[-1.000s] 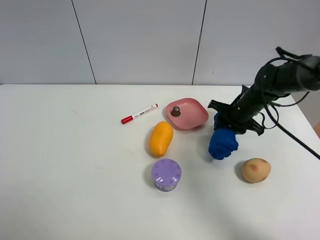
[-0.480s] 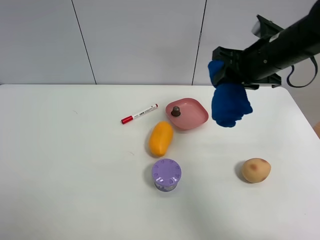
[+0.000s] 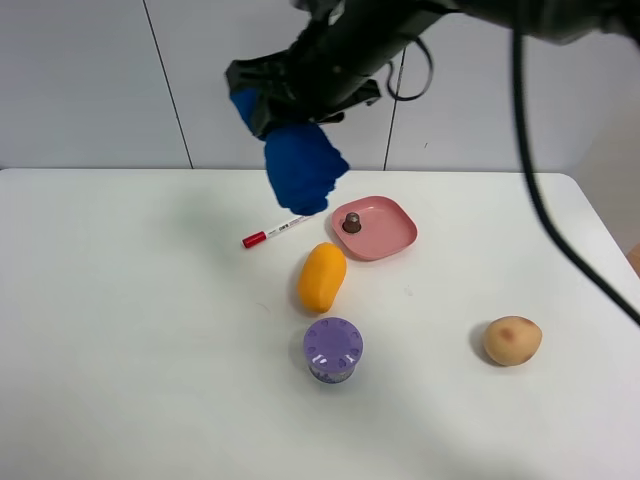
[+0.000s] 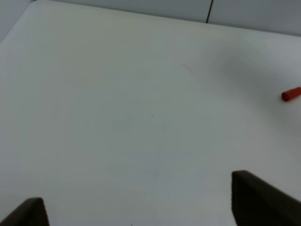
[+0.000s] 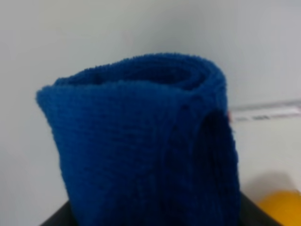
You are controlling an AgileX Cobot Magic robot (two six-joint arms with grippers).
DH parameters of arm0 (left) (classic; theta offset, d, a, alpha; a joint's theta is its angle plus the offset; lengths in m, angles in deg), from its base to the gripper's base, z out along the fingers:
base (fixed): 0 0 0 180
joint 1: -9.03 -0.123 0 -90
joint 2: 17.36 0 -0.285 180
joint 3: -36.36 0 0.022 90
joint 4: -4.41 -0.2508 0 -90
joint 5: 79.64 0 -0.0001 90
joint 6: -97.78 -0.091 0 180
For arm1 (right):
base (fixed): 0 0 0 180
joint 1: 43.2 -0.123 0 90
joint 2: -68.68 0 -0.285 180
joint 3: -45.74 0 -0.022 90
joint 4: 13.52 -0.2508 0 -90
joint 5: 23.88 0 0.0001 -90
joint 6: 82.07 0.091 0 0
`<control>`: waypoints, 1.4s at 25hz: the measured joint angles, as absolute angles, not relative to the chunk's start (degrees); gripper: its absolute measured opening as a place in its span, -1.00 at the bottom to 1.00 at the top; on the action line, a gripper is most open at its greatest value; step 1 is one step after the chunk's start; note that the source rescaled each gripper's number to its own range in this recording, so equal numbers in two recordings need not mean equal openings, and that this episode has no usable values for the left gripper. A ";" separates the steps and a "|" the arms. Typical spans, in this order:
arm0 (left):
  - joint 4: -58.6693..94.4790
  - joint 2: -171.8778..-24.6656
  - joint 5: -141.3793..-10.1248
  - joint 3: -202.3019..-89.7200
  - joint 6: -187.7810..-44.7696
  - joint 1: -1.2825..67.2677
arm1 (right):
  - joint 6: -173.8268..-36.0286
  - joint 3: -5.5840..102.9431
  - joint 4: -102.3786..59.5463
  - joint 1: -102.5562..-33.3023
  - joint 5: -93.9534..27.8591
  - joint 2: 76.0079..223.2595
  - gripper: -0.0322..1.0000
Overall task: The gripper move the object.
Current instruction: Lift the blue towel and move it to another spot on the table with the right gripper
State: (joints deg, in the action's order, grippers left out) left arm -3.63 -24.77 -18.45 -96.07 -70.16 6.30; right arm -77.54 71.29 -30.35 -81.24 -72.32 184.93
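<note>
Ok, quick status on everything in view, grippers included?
Right gripper: shut on the blue cloth, raised above the table.
Blue cloth: rolled, hanging in the air.
Left gripper: open, empty, over bare table.
Red marker: capped, lying flat.
Pink dish: upright, small brown piece inside.
Purple jar: upright, lid on.
Orange fruit: lying on the table.
Potato: resting on the table, alone.

The high camera looks down at an angle over the whole desk [image 3: 120,330] toward the wall [image 3: 80,80]. The left wrist camera faces bare desk, fairly near; the right sits tight against the blue cloth [image 5: 141,141]. All three catch the marker [image 3: 279,228].
</note>
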 joint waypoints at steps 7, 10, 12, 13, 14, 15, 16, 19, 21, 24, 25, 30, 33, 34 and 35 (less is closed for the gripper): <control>-3.63 -24.77 -18.45 -96.07 -70.16 6.30 | -76.88 84.72 -29.32 -87.74 -73.73 199.53 -0.94; -3.63 -24.77 -18.45 -96.07 -70.16 6.30 | -76.63 85.92 -29.32 -88.89 -73.68 203.58 -0.94; -3.63 -24.77 -18.45 -96.07 -70.16 6.30 | -76.33 86.10 -29.36 -89.54 -73.74 206.00 -0.94; -3.63 -24.77 -18.45 -96.07 -70.16 6.30 | -76.19 86.10 -29.36 -89.79 -73.81 207.15 -0.94; -3.63 -24.77 -18.45 -96.07 -70.16 6.30 | -76.00 86.10 -29.36 -89.93 -73.95 208.17 -0.94; -3.63 -24.77 -18.45 -96.07 -70.16 6.30 | -75.93 86.10 -29.36 -90.11 -74.04 209.11 -0.94; -3.63 -24.77 -18.45 -96.07 -70.16 6.30 | -75.88 86.10 -29.36 -90.29 -74.04 209.77 -0.94; -3.63 -24.77 -18.45 -96.07 -70.16 6.30 | -75.86 86.10 -29.36 -90.40 -74.04 211.74 -0.94; -3.63 -24.77 -18.45 -96.07 -70.16 6.30 | -75.86 86.10 -29.30 -90.40 -74.32 212.77 -0.94; -3.63 -24.77 -18.45 -96.07 -70.16 6.30 | -75.86 86.11 -28.12 -90.73 -74.91 214.28 -0.94; -3.63 -24.77 -18.45 -96.07 -70.16 6.30 | -75.81 86.11 -27.92 -90.91 -75.21 214.93 -0.94; -3.63 -24.77 -18.45 -96.07 -70.16 6.30 | -75.81 86.11 -26.81 -91.31 -75.40 216.91 -0.94; -3.63 -24.77 -18.45 -96.07 -70.16 6.30 | -75.81 86.11 -26.00 -91.31 -75.90 217.32 -0.94; -3.63 -24.77 -18.45 -96.07 -70.16 6.30 | -75.81 86.11 -25.96 -91.31 -76.43 217.39 -0.94; -3.63 -24.77 -18.45 -96.07 -70.16 6.30 | -75.81 86.11 -25.91 -91.31 -76.80 217.40 -0.94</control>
State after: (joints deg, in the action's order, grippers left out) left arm -3.63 -24.77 -18.45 -96.07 -70.16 6.30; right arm -75.81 86.11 -25.91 -91.31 -76.80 217.40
